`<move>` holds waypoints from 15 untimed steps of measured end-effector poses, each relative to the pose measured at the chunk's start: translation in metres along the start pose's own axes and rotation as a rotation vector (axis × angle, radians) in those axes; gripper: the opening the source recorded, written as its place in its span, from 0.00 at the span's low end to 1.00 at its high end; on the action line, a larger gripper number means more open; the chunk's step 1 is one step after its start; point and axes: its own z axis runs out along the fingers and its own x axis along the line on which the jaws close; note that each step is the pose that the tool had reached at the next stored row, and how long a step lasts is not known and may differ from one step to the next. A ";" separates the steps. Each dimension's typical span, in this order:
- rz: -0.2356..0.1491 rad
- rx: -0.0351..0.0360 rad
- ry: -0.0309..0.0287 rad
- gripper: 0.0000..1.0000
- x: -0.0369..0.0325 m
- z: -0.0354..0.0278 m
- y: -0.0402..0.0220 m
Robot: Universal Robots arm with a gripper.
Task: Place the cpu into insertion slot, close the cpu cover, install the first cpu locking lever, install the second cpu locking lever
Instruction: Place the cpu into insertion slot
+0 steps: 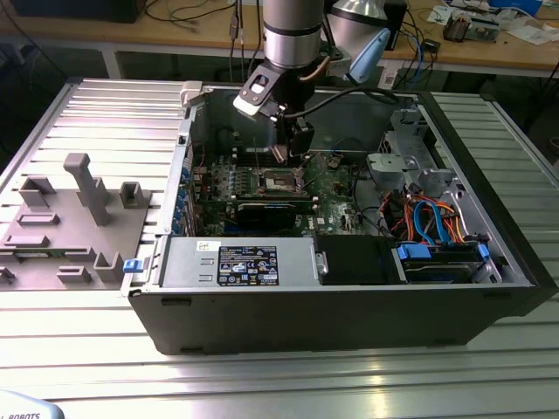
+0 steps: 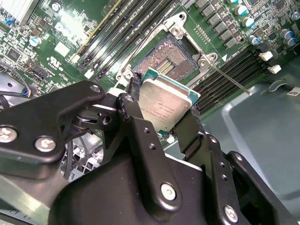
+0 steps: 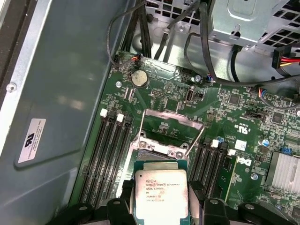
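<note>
Black pincer [image 2: 161, 115] clenched on the small silver-topped square cpu [image 2: 165, 104], held just over the dark, metal-rimmed square insertion slot [image 2: 172, 57], not touching. Placement step in hand; seating likely demands matched corners and a level descent.

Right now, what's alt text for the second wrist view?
The black gripper grips the cpu by two opposite edges, close to the empty insertion slot on a green circuit board. Long black memory slots run on both sides of the slot.
</note>
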 end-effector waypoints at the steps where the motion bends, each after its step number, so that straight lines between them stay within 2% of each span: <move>1: 0.001 0.0008 -0.0012 0.55 0.0001 0.0001 0.0000; 2: 0.004 0.0043 -0.0031 0.55 0.0001 0.0002 0.0000; 4: 0.012 0.0158 -0.0062 0.55 0.0000 0.0003 0.0000; 5: 0.018 0.0229 -0.0107 0.55 0.0001 0.0003 0.0000; 7: 0.025 0.0295 -0.0185 0.55 0.0000 0.0005 0.0000; 9: 0.032 0.0352 -0.0288 0.55 0.0000 0.0008 0.0000; 10: 0.036 0.0376 -0.0326 0.55 0.0000 0.0009 0.0000; 15: 0.054 0.0390 -0.0343 0.55 0.0000 0.0013 -0.0001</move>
